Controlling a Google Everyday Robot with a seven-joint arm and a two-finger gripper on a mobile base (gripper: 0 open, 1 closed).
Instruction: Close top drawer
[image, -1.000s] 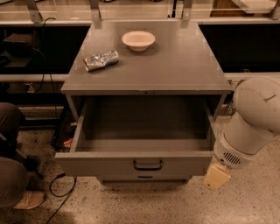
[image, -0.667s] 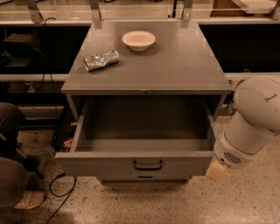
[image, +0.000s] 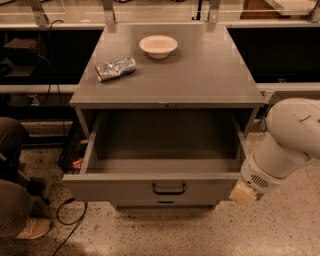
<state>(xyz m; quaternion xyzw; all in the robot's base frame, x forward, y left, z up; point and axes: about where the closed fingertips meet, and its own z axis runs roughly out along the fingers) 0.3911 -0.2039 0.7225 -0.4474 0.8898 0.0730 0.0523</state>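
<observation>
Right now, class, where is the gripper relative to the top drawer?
In the camera view, the gripper is low on the right, beside the right front corner of the open top drawer.

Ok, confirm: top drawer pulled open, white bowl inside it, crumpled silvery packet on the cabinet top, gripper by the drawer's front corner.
Wrong on the bowl: the camera view shows the white bowl on the cabinet top too, near the crumpled silvery packet, not inside the top drawer. The rest holds: drawer pulled open, gripper by its front corner.
</observation>
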